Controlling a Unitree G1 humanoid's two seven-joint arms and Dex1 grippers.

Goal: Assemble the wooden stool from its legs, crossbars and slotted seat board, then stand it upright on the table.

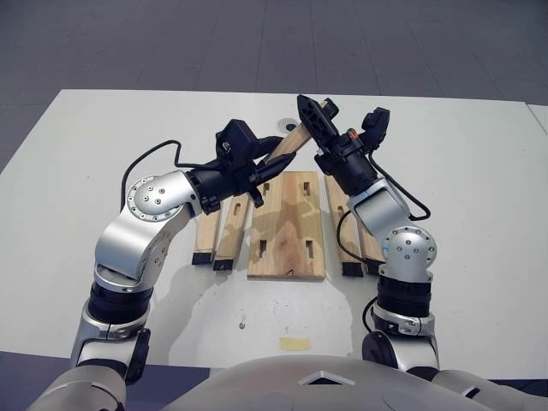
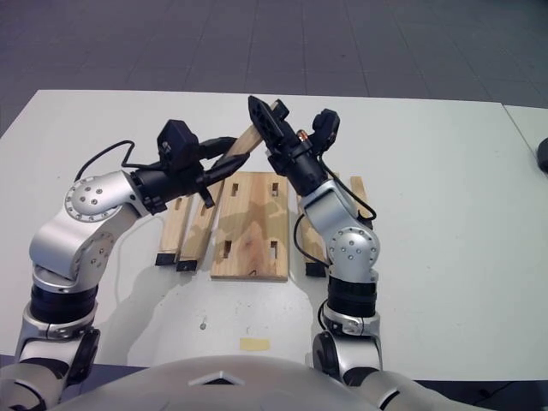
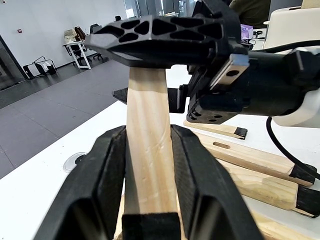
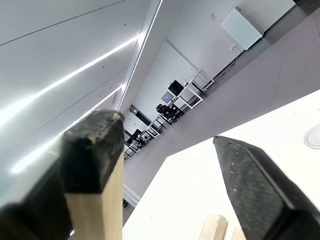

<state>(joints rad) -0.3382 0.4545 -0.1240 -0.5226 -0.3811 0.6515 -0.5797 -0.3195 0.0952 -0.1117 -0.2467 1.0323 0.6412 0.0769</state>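
My left gripper [image 1: 250, 174] is shut on a wooden crossbar [image 1: 282, 150], holding it tilted above the table over the far end of the slotted seat board [image 1: 287, 224]. In the left wrist view the fingers [image 3: 100, 175] clamp the crossbar [image 3: 145, 100] on both sides. The right gripper [image 1: 313, 120] stands open at the crossbar's raised end. In the right wrist view the black-capped crossbar [image 4: 92, 170] lies beside one finger, while the other finger [image 4: 260, 195] is well apart from it. The seat board lies flat on the table.
Two black-tipped wooden pieces [image 1: 219, 233] lie left of the board and more pieces [image 1: 351, 235] lie right of it, partly under my right arm. A round table port [image 1: 289, 126] sits behind the grippers. A yellow tape strip [image 1: 294, 343] and a small screw [image 1: 243, 324] lie near the front edge.
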